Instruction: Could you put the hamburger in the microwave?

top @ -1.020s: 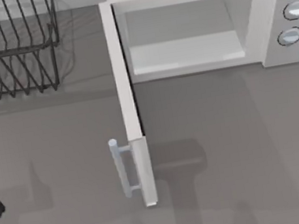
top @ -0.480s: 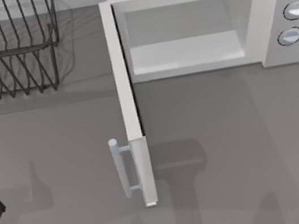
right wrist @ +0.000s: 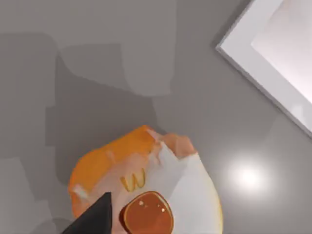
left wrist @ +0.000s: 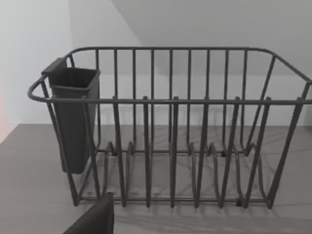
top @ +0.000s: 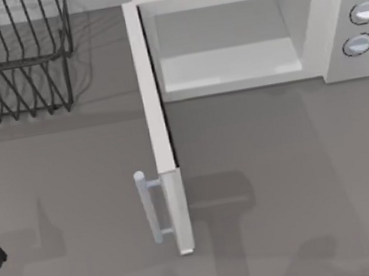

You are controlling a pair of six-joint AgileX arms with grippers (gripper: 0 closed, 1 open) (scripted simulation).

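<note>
Status: microwave (top: 245,36) open and empty; hamburger (right wrist: 146,192) not yet loaded.

The door (top: 159,135) stands swung out over the table (top: 281,164), exposing a bare cavity at the table's far edge. The hamburger, partly wrapped in white paper, sits directly beneath the right gripper in the right wrist view, over the table surface; whether the fingers grip it cannot be told. Remaining: carry and place inside. The dish rack (left wrist: 170,146) near the far left corner holds a dark cup (left wrist: 73,117); its slots are vacant.
</note>
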